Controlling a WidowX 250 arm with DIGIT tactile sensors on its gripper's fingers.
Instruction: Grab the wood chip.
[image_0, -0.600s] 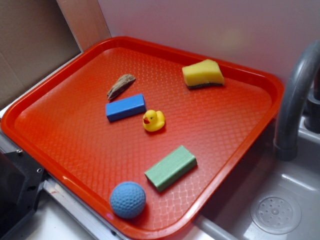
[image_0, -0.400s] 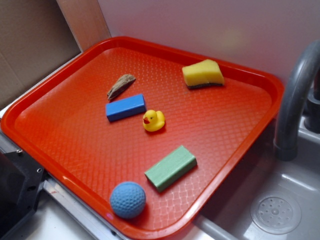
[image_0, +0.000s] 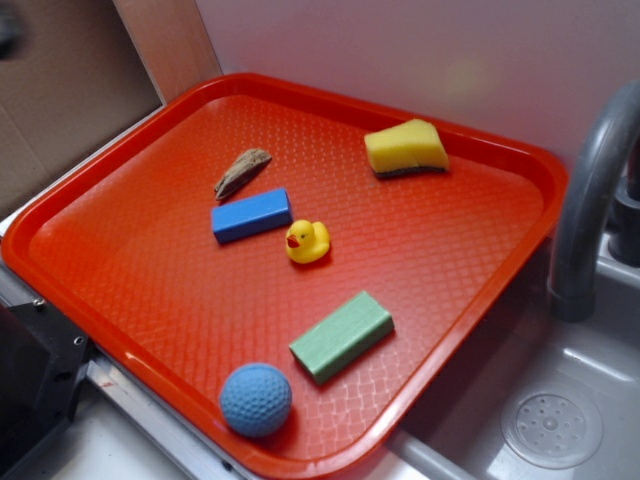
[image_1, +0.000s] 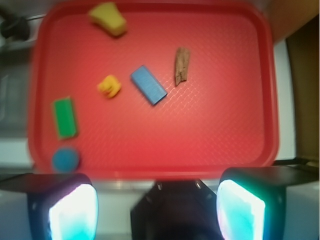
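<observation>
No text, label, brand, number or sign can be read on anything in either the exterior or the wrist view.

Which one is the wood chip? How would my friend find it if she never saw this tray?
Start at the big red tray beside the sink. Find the blue block near its middle; the wood chip lies just past it, toward the tray's back rim, not touching it. It is the only rough, brown-grey thing there, a thin flat sliver with pointed ends, while everything near it is smooth and brightly coloured.
</observation>
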